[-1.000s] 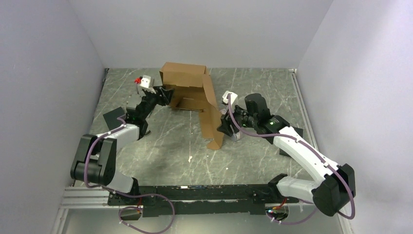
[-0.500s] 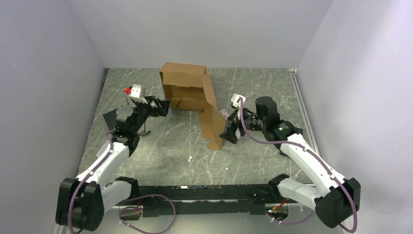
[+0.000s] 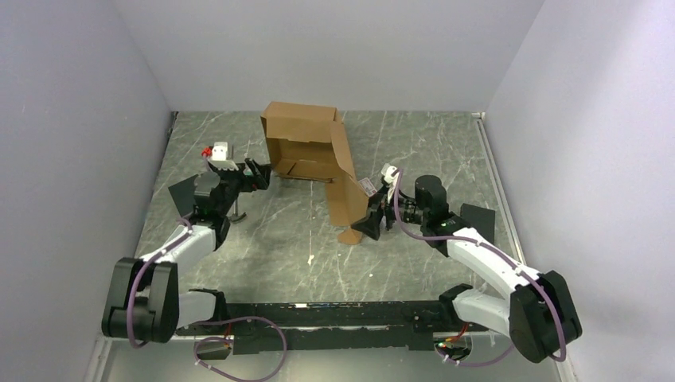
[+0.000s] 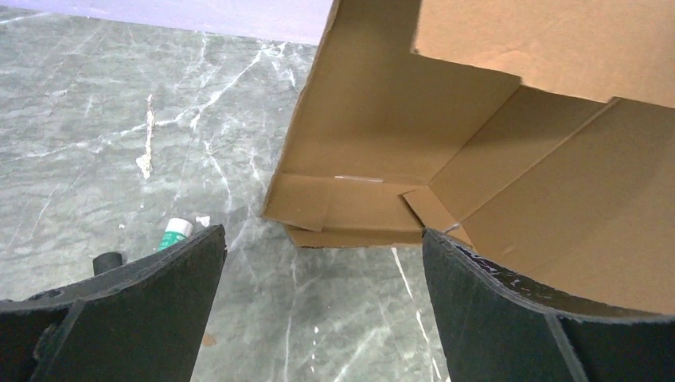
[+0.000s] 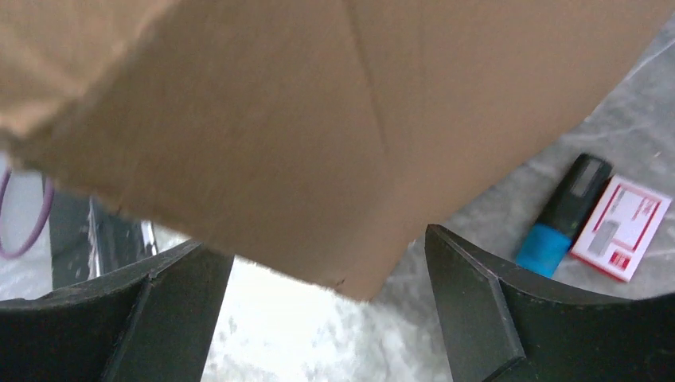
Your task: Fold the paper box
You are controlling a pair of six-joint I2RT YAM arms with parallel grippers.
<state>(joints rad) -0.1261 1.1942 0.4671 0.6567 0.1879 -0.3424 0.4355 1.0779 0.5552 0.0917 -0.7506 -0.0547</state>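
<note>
The paper box (image 3: 306,147) is brown cardboard, partly folded, standing at the back centre with its open side toward me. One long flap (image 3: 347,199) reaches forward to the table. My left gripper (image 3: 259,173) is open and empty, just left of the box and apart from it. In the left wrist view the box's inner corner (image 4: 446,143) lies ahead of that gripper (image 4: 322,263). My right gripper (image 3: 372,223) is open at the flap's near right edge. In the right wrist view the flap (image 5: 318,119) hangs above and between the jaws of that gripper (image 5: 330,270), not pinched.
A black pad (image 3: 187,191) lies at the left and another (image 3: 477,219) at the right. A blue and black marker (image 5: 561,219) and a red and white card (image 5: 621,227) lie beside the flap. A small green and white tube (image 4: 175,232) lies left of the box. Grey walls stand on three sides.
My left gripper has moved toward me and a little lower beside the box's left side. My right gripper has sunk a little near the flap's lower end, with the arm lower.
</note>
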